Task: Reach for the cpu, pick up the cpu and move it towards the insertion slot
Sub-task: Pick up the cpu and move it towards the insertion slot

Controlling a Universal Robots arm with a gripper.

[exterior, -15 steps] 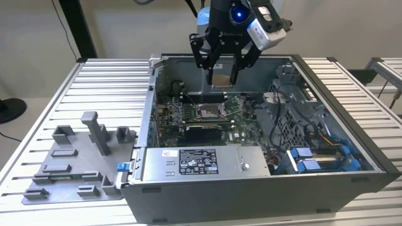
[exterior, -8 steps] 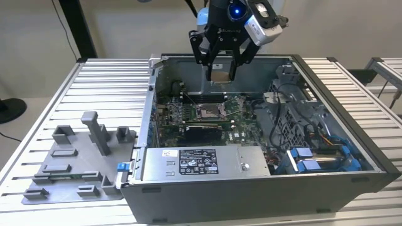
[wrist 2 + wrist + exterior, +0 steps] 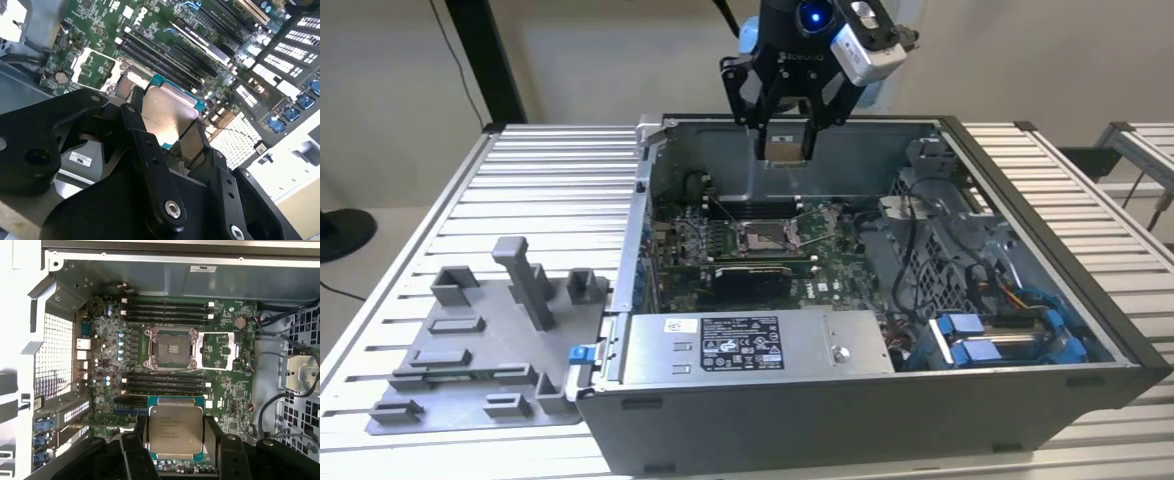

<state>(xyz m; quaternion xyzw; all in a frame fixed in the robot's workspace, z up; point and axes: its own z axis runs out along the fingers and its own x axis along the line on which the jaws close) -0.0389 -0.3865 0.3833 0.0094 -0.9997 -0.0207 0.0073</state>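
Observation:
My gripper [image 3: 786,150] hangs above the open computer case [image 3: 1041,290], near its far wall, shut on the cpu [image 3: 786,149]. In both wrist views the cpu [image 3: 176,429] [image 3: 167,112] is a flat silver square with a teal edge, clamped between the two black fingers [image 3: 141,434]. The insertion slot [image 3: 761,236] [image 3: 169,347] lies below on the green board, a silver frame with a dark centre. Its metal lid [image 3: 218,351] is folded open beside it. In the exterior view the cpu sits well above the slot and a little toward the far wall.
Black memory slots [image 3: 165,310] flank the socket on two sides. A power supply [image 3: 747,345] fills the case's near part, and blue drive brackets [image 3: 1001,335] and cables [image 3: 921,250] sit at the exterior view's right. A grey fixture plate with blocks [image 3: 467,350] lies at the exterior view's left.

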